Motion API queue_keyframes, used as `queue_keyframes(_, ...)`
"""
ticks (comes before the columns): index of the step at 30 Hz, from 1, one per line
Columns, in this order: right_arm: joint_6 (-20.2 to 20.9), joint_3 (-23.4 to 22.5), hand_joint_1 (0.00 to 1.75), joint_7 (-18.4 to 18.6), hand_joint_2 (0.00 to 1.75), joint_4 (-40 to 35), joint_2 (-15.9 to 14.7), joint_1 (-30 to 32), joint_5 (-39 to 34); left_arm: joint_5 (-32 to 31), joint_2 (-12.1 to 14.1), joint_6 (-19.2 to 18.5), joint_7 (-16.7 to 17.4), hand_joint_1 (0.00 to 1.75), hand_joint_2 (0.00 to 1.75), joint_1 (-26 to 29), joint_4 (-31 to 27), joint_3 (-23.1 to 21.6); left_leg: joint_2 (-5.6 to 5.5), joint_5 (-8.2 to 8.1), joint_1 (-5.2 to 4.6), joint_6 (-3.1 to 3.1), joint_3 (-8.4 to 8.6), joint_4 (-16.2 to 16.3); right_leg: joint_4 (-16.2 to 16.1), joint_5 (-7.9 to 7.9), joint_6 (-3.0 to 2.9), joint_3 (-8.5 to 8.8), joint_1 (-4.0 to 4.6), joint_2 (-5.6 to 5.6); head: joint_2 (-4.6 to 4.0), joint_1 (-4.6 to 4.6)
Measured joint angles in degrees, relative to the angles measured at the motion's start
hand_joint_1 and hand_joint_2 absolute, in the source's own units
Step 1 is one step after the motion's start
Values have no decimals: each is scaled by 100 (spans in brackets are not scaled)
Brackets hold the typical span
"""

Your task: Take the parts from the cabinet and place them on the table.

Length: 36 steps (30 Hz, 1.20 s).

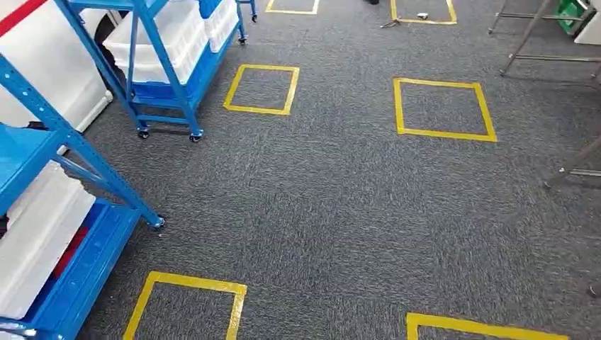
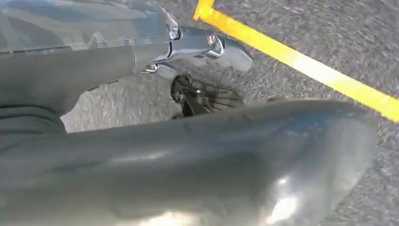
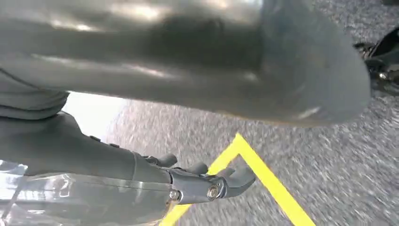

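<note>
Both arms hang down over the carpet. The left hand (image 2: 202,47) and right hand (image 3: 207,183) hold nothing, fingers loosely apart. The parts cannot be made out; presumably they sit in the white bins (image 1: 39,234) on the blue rack (image 1: 42,134) at the left, nearer the left arm. No desk is plainly visible, so the robot must turn left first.

Grey carpet (image 1: 340,212), yellow tape squares (image 1: 444,108), blue racks (image 1: 166,64).

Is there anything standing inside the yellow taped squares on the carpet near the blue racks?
No, the yellow square beside the blue rack frames only bare grey carpet.
</note>
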Motion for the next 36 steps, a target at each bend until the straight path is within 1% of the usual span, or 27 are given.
queue_keyframes(2,0,20,0,-7,0,0,-2,-23,0,2,-13,0,-2,0,0,3,0,57,61,464,-3,31,449,-838,0,-20,19,36,7,-132,0,-2)
queue_keyframes(3,0,22,0,-7,0,0,-2,-27,0,2,-13,2,-2,0,0,-1,0,72,204,690,-17,75,762,-1404,0,-36,36,66,14,-195,0,-2)
queue_keyframes(4,0,24,0,-9,0,0,-2,-22,0,2,-13,2,-2,0,0,-15,0,85,471,663,-53,118,919,-1735,0,-53,61,87,31,-249,0,0)
queue_keyframes(5,0,26,0,-13,0,0,-2,-20,0,2,-15,0,-4,0,0,-37,0,92,427,669,-99,180,917,-1763,13,-75,103,85,55,-307,0,0)
queue_keyframes(8,2,50,0,-15,0,0,-4,-80,0,55,-26,-7,-4,0,0,6,0,150,256,680,-116,265,875,-1786,-34,-69,189,144,49,-452,0,0)
queue_keyframes(9,2,59,0,-15,0,-2,-6,-85,2,59,-37,-7,2,0,0,14,0,179,193,736,-34,322,965,-1864,-26,-102,241,162,40,-392,0,-2)
queue_keyframes(10,2,63,0,-17,0,-2,-17,-75,2,66,-55,-5,4,0,0,9,0,186,154,760,-42,337,969,-1898,100,-208,272,125,21,-81,0,0)
queue_keyframes(11,2,63,0,-20,0,-2,-15,-72,2,66,-55,11,15,0,0,-3,0,188,107,776,-38,373,955,-1898,420,-420,284,-34,7,119,0,0)
queue_keyframes(13,9,63,0,-20,0,-2,-15,-46,2,57,-55,31,39,0,0,-24,0,190,-16,780,-43,389,935,-1894,1363,-843,314,-509,-1,234,0,0)
queue_keyframes(14,9,63,0,-20,0,-2,-15,-40,2,52,-55,39,55,0,0,-21,0,190,-98,780,-43,389,932,-1890,1701,-906,331,-693,-1,246,0,0)
queue_keyframes(15,9,66,0,-20,0,-2,-20,-28,2,48,-55,50,74,0,0,-11,0,190,-172,780,-42,388,942,-1887,1739,-810,340,-737,-5,247,0,0)
queue_keyframes(16,7,66,0,-20,0,-2,-24,-22,2,35,-55,57,94,0,0,-4,0,190,-259,776,-37,379,954,-1882,1496,-587,342,-651,-17,252,0,0)
queue_keyframes(18,7,66,0,-20,0,-2,-33,-21,-2,-5,-59,57,98,0,0,-3,0,190,-412,757,-26,343,974,-1852,544,-25,334,-241,-52,345,0,0)
queue_keyframes(19,7,66,0,-20,0,-2,-35,-1,-13,-11,-61,57,96,0,0,-4,0,190,-467,741,-19,316,948,-1829,109,99,317,-76,-86,635,0,0)
queue_keyframes(20,7,66,0,-20,0,-2,-33,2,-15,-17,-61,57,96,0,0,-9,0,190,-487,733,-40,300,942,-1809,84,39,308,-49,-77,719,0,0)
queue_keyframes(24,7,66,0,-20,0,-2,-33,2,-15,-18,-61,57,96,0,0,-10,0,190,-491,730,-46,296,937,-1804,78,33,309,-46,-74,727,0,0)
queue_keyframes(25,7,65,0,-20,0,-2,-33,0,-17,-18,-61,57,96,0,0,-12,0,190,-503,724,-56,284,926,-1788,59,25,312,-46,-69,726,0,0)
queue_keyframes(26,7,66,0,-24,0,-2,-33,-21,-43,-37,-63,46,94,0,0,-16,0,188,-604,745,-37,211,882,-1793,60,47,249,-74,-47,597,0,0)
queue_keyframes(27,4,66,0,-22,0,-2,-20,-47,-72,-63,-52,24,87,0,0,26,0,188,-489,710,-18,100,843,-1735,-17,93,103,-35,-78,394,0,0)
queue_keyframes(28,4,66,0,-22,0,-2,-20,2,-79,-70,-55,13,85,0,0,-18,0,188,-91,233,-23,64,442,-907,-25,75,34,-27,-49,258,0,-2)
queue_keyframes(29,-2,66,0,-20,0,-2,-22,10,-85,-74,-55,11,85,0,0,-27,0,186,-40,17,-7,43,204,-413,-24,68,25,-29,-32,182,0,-2)
queue_keyframes(30,-13,66,0,-13,0,-2,-22,9,-105,-74,-55,9,85,0,0,-27,0,186,-17,-89,1,29,40,-66,-19,63,24,-31,-23,135,0,0)
queue_keyframes(31,-37,61,0,-6,0,-2,-22,8,-131,-68,-52,9,83,0,0,-17,0,186,-4,-59,4,22,-5,32,-19,59,28,-26,-20,101,0,-2)
queue_keyframes(32,-48,59,0,-2,0,-2,-20,-1,-155,-66,-50,9,83,0,0,-10,0,186,1,102,5,25,97,-159,-18,52,35,-15,-19,76,0,-2)
queue_keyframes(34,-72,57,0,7,0,-2,-20,-19,-177,-66,-39,11,79,0,0,-12,0,186,22,612,3,68,629,-1161,-18,31,57,28,-19,41,0,-2)
queue_keyframes(35,-85,57,0,7,0,-2,-20,-21,-179,-66,-28,11,76,0,0,-15,0,186,83,768,-9,120,898,-1672,-19,18,76,48,-18,28,0,0)
queue_keyframes(36,-90,57,0,7,0,-2,-13,-21,-179,-63,-17,11,76,0,0,-30,0,186,139,654,-62,157,950,-1810,2,-4,114,40,20,13,0,0)
